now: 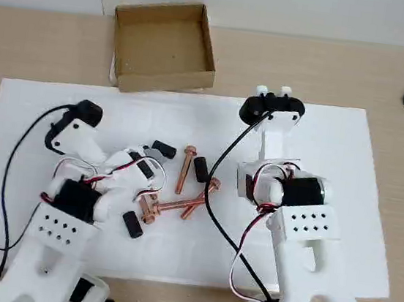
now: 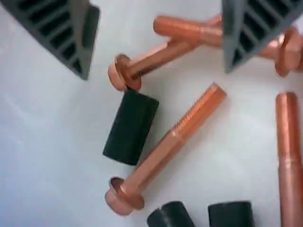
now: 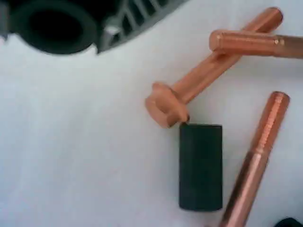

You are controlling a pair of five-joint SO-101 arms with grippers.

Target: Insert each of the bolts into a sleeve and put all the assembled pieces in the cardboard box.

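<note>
Left end effector over loose copper bolts on a table.
Jaws spread wide, holding nothing; bolts and a black sleeve lie between them; the cardboard box sits far behind.

Lighting: bright, even and diffuse, falling from overhead.
High view: the white sheet is evenly lit; the arms cast short, soft-edged shadows close beneath themselves; the cardboard box is slightly darker along its inner walls. Left wrist view: the copper bolts carry pale streaks of sheen along their shanks and thin, soft shadows hug them; the black sleeve is matte, with a faint gloss on its curve. Right wrist view: sheet less bright, same soft sheen on bolts.
</note>
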